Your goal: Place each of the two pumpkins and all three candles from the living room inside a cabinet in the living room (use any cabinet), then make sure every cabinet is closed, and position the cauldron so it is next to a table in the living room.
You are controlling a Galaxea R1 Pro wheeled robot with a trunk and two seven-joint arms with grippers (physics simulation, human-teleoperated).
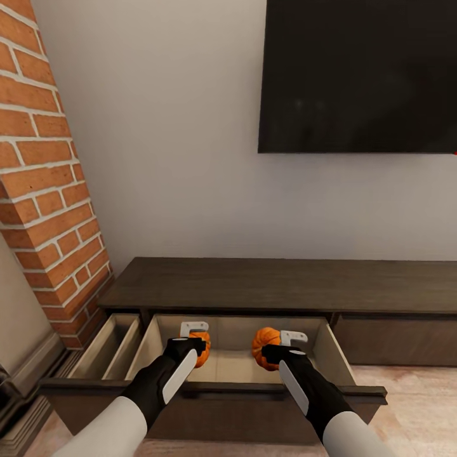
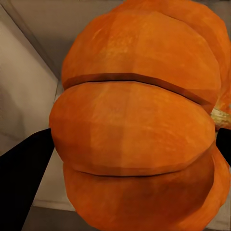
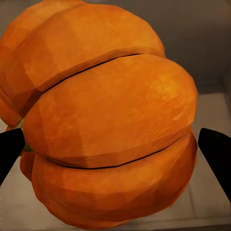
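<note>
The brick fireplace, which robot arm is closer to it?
Left. The left gripper, holding a pumpkin over the open drawer, is on the side of the brick fireplace. The right gripper, holding the other pumpkin, is farther from it.

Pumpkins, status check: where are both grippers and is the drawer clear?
Left gripper shut on left pumpkin. Right gripper shut on right pumpkin. Both over the open drawer of the cabinet. No obstruction seen.

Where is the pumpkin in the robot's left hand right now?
In the head view, the left pumpkin sits in the left gripper over the cabinet's wide open drawer, left of the right gripper's pumpkin, below the TV.
</note>
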